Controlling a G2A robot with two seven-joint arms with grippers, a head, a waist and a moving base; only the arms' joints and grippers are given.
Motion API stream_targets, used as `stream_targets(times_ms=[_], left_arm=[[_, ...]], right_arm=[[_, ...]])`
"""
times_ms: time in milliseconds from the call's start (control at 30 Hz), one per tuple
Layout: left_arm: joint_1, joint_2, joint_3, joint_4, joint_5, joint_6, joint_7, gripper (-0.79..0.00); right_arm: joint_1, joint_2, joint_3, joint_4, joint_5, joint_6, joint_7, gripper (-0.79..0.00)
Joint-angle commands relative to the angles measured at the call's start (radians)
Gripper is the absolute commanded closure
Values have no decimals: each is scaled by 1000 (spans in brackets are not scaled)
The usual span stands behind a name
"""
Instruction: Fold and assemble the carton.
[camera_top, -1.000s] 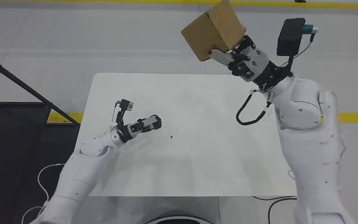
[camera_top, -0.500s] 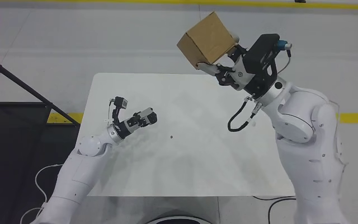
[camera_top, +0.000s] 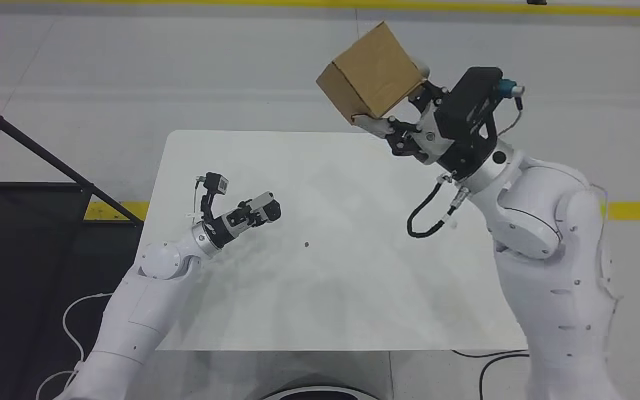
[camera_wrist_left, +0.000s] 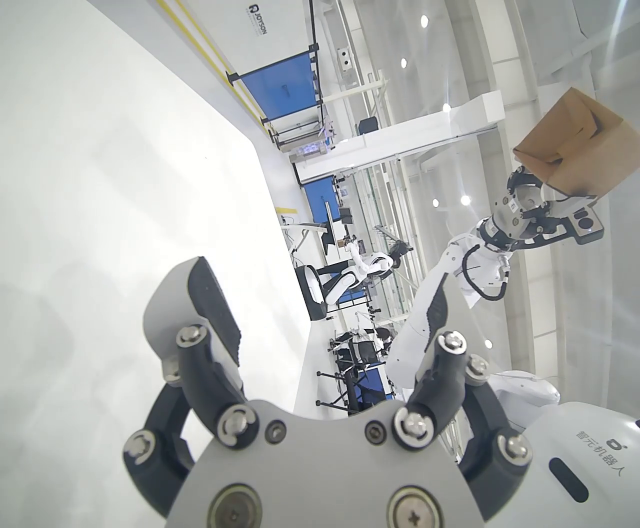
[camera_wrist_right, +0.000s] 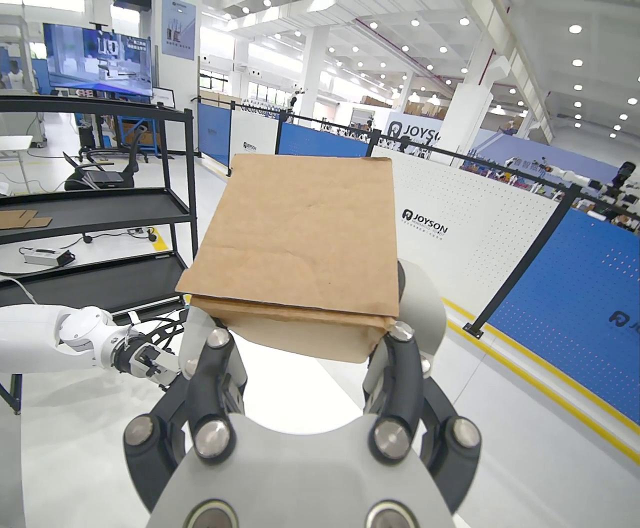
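A brown cardboard carton (camera_top: 372, 72), folded into a box, hangs in the air beyond the table's far edge. My right gripper (camera_top: 393, 112) is shut on its lower side. In the right wrist view the carton (camera_wrist_right: 300, 260) sits between the two fingers (camera_wrist_right: 420, 300), one flat face toward the camera. From the left wrist view the carton (camera_wrist_left: 575, 145) shows far off, tilted, with flaps folded in. My left gripper (camera_top: 268, 208) stands open over the left part of the white table (camera_top: 330, 300), nothing between its fingers (camera_wrist_left: 215, 300).
Behind the carton in the right wrist view stand a black shelf cart (camera_wrist_right: 100, 210) and white and blue partition panels (camera_wrist_right: 480, 225). A small dark speck (camera_top: 306, 242) lies on the table. The table's far edge (camera_top: 300, 133) is just under the carton.
Over the last second the right arm swung the carton slightly left and turned its wrist; in the last half second it barely moved. The left gripper drew back a little to the left.
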Motion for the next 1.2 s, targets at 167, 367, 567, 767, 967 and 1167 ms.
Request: stream_targets(times_ms=[167, 367, 567, 767, 967, 1167], left_arm=[[0, 0, 0, 0, 0, 0, 0, -785], [0, 0, 0, 0, 0, 0, 0, -785], [0, 0, 0, 0, 0, 0, 0, -785], [0, 0, 0, 0, 0, 0, 0, -785], [0, 0, 0, 0, 0, 0, 0, -785], [0, 0, 0, 0, 0, 0, 0, -785]], right_arm=[[-6, 11, 46, -38, -222, -12, -157, 0], [20, 20, 81, -42, -421, 10, -268, 0], [64, 28, 97, -7, -512, 3, -311, 0], [95, 32, 84, 5, -583, 2, -353, 0], [127, 35, 63, -10, -654, 14, -352, 0], [147, 37, 23, -44, -766, 23, -297, 0]])
